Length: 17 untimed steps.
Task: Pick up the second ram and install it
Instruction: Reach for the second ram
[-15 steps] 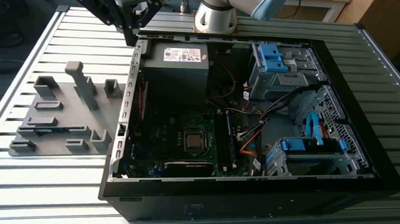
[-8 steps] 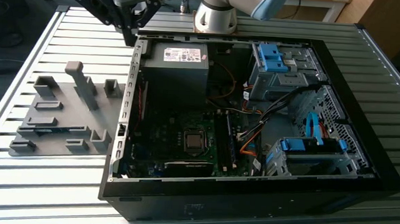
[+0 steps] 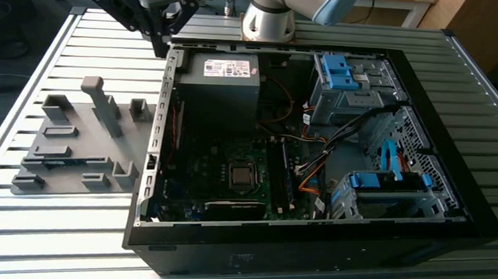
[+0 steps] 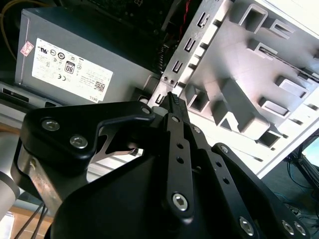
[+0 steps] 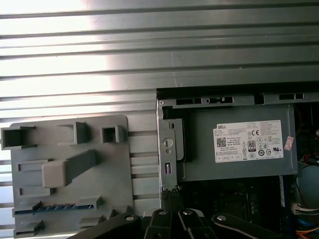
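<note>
— Pincer (image 3: 162,44) first: we see its jaws together with nothing between them. It hangs over the far corner of the open computer case (image 3: 311,258), next to the power supply (image 3: 222,80).

— Agreed. And the second ram (image 5: 52,209)?

— We find it lying on edge in a slot of the grey holder tray (image 5: 117,174). The tray sits on the slatted surface (image 5: 149,50) beside the case, well apart from the pincer.

— How do we expect it to handle?

— We judge it light and stiff, but thin and easy to harm. It is a circuit board, so it will not like bending or pressure on its chips. We would take hold across its two flat faces, near the middle of its length, where the upper edge stands out of the slot. That should keep us off the contact edge, which we take to be down in the slot.

— And its look?

— Edge-on, it reads to us as a long, narrow dark strip with bluish glints along it. We cannot make out the chips or the label.
</note>
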Tool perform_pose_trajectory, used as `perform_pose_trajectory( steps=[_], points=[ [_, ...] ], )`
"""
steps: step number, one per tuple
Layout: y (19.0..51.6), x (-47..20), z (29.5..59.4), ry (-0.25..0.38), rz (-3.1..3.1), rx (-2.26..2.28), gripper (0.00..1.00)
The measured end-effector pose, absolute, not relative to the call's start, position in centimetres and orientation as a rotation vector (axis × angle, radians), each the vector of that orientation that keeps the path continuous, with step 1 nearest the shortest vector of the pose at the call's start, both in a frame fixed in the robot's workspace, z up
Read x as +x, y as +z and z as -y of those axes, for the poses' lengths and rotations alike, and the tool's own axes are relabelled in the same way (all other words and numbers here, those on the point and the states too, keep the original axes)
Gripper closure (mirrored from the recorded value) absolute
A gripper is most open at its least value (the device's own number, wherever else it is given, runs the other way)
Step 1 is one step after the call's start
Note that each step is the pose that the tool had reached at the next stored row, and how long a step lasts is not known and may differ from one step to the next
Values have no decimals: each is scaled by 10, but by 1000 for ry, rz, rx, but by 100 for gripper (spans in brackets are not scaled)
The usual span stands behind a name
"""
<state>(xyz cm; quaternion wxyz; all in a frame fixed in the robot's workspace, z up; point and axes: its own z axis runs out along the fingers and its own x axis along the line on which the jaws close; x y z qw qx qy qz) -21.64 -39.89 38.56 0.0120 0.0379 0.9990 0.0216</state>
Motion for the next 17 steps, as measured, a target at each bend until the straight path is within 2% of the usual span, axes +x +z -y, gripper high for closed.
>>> perform_pose_trajectory(
  steps=[17],
  points=[
    [385,-227,399,67,-3115,118,89]
  ],
)
